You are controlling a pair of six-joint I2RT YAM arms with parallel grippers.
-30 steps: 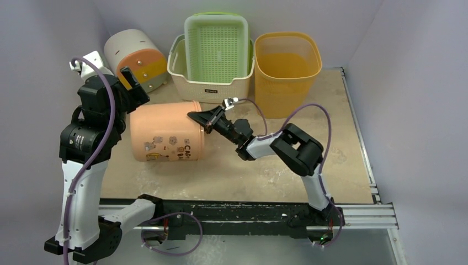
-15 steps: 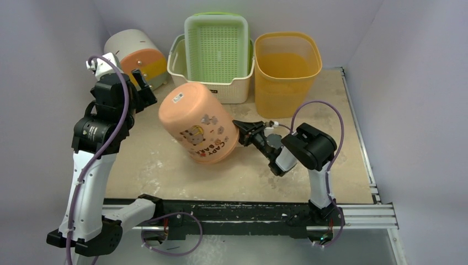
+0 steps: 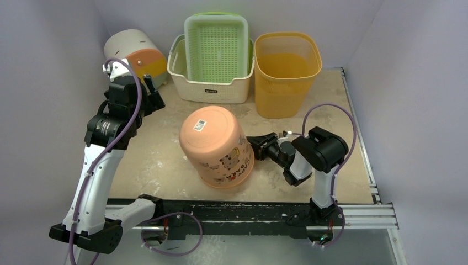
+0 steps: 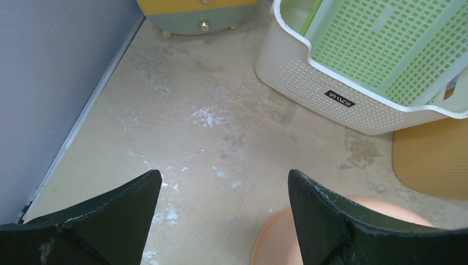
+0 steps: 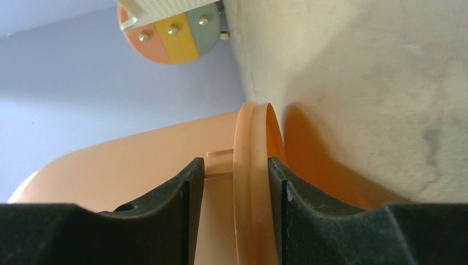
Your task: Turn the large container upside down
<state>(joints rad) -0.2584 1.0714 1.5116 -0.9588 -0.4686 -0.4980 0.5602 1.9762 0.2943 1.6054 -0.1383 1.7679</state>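
- There's the large container [image 3: 216, 144], mouth-down and a little tilted, near the table's [image 3: 342, 110] front middle; labelled base up
- right gripper [image 3: 259, 147] at its right side; fingers opening around the rim
- left gripper [image 4: 223, 185] spread wide, empty; hovering back-left, well apart

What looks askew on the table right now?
The peach container is mouth-down but not flat: the right gripper is opening around its rim, which seems lifted off the table on that side. Nothing spilled.
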